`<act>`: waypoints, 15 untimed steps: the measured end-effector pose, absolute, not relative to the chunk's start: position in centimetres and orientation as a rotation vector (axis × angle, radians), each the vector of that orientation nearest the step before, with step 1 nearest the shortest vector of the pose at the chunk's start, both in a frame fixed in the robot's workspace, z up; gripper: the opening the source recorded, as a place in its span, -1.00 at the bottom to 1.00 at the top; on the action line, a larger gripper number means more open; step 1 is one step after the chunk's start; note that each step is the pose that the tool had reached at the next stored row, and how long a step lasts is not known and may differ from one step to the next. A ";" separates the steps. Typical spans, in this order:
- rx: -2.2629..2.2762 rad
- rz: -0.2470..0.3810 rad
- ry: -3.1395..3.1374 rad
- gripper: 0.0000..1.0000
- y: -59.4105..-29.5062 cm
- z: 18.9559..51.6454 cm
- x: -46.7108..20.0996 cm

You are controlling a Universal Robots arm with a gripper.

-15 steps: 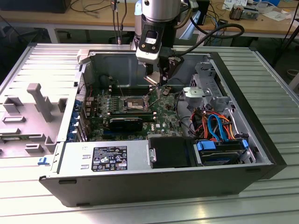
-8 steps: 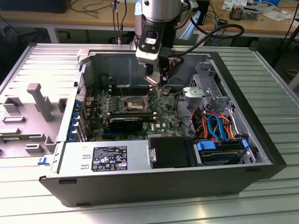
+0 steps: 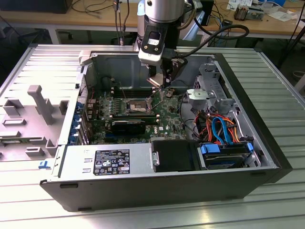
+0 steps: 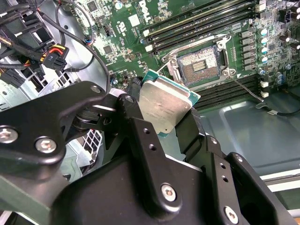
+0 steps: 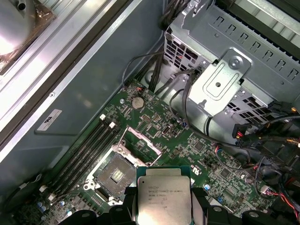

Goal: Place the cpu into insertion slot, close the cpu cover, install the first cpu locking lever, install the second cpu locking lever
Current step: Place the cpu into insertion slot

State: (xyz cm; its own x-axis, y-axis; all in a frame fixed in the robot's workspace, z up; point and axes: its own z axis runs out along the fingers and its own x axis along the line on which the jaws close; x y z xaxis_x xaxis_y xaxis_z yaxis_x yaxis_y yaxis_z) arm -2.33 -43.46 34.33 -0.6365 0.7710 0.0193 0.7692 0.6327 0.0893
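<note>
**Second wrist view: cpu gripped, socket bare**

The gripper point(image 4: 161, 115) is clamped on the cpu point(image 4: 164, 101) by its edges. It holds the chip in the air, near the insertion slot point(image 4: 199, 65) but apart from it, and the slot's dark centre lies uncovered. In the first wrist view the cpu cover point(image 5: 140, 142) looks swung up. By my judgement, none of the four steps is finished. Memory slots point(image 4: 201, 23) flank the socket, a thin wire lever point(image 4: 246, 89) juts out beside it, and cables point(image 5: 262, 136) crowd in near the drive cage point(image 5: 225, 79).

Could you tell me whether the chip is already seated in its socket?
No, in the second wrist view the gripper holds the chip away from the socket, whose dark centre is bare.
</note>
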 end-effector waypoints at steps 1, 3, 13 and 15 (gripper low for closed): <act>1.331 0.139 2.820 0.09 -43.5 34.3 -2.3; 1.333 0.139 2.819 0.09 -43.5 34.3 -2.3; 1.356 0.139 2.807 0.09 -43.5 34.1 -2.3; 1.357 0.139 2.806 0.09 -43.5 34.1 -2.3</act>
State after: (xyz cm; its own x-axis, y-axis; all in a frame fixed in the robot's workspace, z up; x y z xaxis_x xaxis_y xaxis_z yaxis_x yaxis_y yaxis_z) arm -2.34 -43.46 34.12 -0.6215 0.7832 0.0193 0.7813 0.6178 0.0892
